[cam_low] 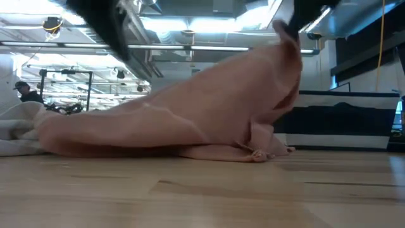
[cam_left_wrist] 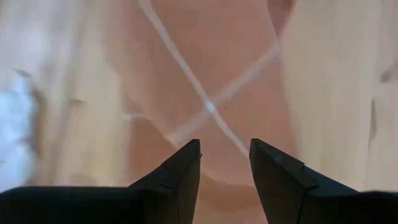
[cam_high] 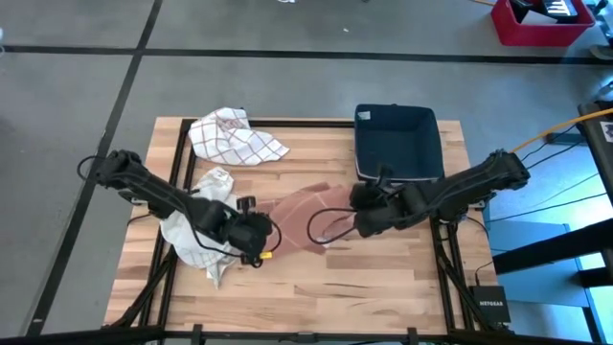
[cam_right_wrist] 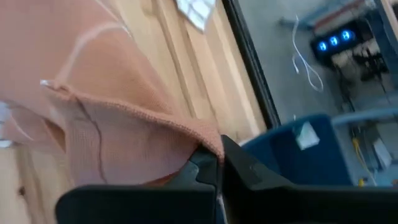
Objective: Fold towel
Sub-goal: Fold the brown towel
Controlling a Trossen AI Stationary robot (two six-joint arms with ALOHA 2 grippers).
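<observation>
A pink towel (cam_high: pixel 302 218) with thin white lines lies crumpled at the table's middle, and one end of it is raised. My right gripper (cam_high: pixel 356 222) is shut on that raised end, at the towel's right side. My left gripper (cam_left_wrist: pixel 225 155) stands open just above the towel's left part (cam_left_wrist: pixel 211 74) with nothing between its fingers. In the low view the towel (cam_low: pixel 209 107) slopes up from the table to a peak (cam_low: pixel 288 38) under the right gripper. My right gripper pinches the pink towel's hemmed edge (cam_right_wrist: pixel 186 134) between its two fingers, slanting down from the table's right side. That end is lifted off the table and drawn up to a peak. The rest of the towel (cam_low: pixel 126 136) lies on the wood.
A white towel (cam_high: pixel 196 230) lies bunched under my left arm. A white checked towel (cam_high: pixel 235 137) lies at the far left. A dark blue bin (cam_high: pixel 396 142) stands at the far right. Bare wood (cam_high: pixel 335 278) runs along the near edge.
</observation>
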